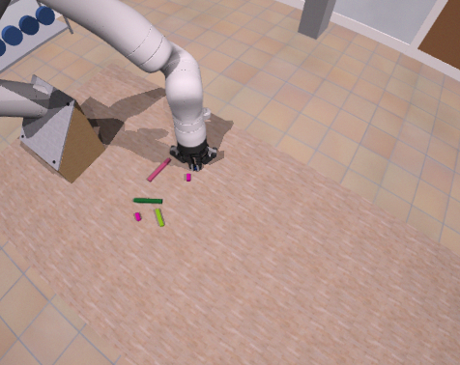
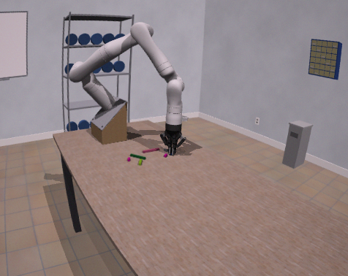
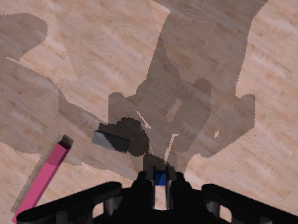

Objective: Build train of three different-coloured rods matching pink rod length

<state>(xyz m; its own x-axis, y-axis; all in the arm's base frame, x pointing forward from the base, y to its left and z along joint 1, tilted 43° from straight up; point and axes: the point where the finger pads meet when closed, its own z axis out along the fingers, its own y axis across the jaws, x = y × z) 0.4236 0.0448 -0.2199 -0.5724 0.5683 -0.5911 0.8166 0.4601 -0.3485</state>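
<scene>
My gripper (image 1: 194, 166) stands low over the table at the far side, shut on a small blue rod (image 3: 160, 178) that shows between the fingertips in the wrist view. The pink rod (image 1: 158, 169) lies flat just left of the gripper and also shows in the wrist view (image 3: 43, 180). A magenta rod (image 1: 188, 177) lies just in front of the gripper. Further forward lie a green rod (image 1: 148, 200), a lime rod (image 1: 158, 217) and a second magenta rod (image 1: 137, 216), apart from one another. In the exterior view the gripper (image 2: 171, 151) stands beside the pink rod (image 2: 150, 150).
The arm's wedge-shaped base (image 1: 61, 135) stands at the table's far left. A dark grey patch (image 3: 111, 140) shows on the table in the wrist view, in the arm's shadow; I cannot tell what it is.
</scene>
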